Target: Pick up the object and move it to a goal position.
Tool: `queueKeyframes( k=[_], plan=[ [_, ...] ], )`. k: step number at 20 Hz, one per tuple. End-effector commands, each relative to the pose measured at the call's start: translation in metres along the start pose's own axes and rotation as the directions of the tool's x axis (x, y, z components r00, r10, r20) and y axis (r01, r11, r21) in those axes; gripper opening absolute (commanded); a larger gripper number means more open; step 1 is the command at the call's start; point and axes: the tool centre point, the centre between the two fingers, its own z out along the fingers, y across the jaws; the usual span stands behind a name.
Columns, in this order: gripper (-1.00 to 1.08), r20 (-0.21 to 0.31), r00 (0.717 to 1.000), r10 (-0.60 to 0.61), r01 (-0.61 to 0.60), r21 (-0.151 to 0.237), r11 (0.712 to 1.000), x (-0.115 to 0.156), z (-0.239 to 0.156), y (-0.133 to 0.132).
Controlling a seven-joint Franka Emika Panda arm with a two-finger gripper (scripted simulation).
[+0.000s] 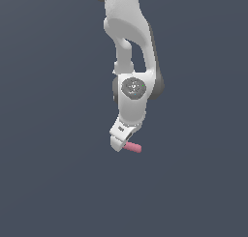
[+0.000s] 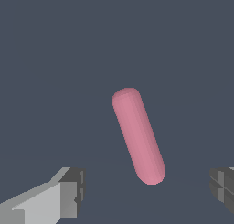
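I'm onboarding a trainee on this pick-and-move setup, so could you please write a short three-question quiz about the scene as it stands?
1. True or false: the tool is closed on the pink rod.
2. Multiple choice: in the wrist view, how does the rod lie relative to the two fingers? A) clamped between them; B) in the open gap, touching neither; C) out of view.
3. Short answer: in the exterior view, on which side of the tool does the visible part of the rod stick out?

Key:
1. False; the fingers stand wide apart and nothing is gripped.
2. B.
3. The exterior view's right.
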Motion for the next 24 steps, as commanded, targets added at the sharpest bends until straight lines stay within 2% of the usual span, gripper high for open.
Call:
queueKeyframes(
  k=[1,12,18,24],
  plan=[
    [1.00,-0.002,0.997,-0.074,0.074,-0.001,0.997,0.003,0.006,0.002],
    [1.00,-0.010,0.957,-0.289,0.289,-0.006,0.957,0.010,0.025,0.006],
    [1.00,-0.012,0.944,-0.330,0.330,-0.007,0.944,0.011,0.028,0.006],
    [1.00,-0.012,0.944,-0.329,0.329,-0.006,0.944,0.011,0.032,0.006]
  ],
)
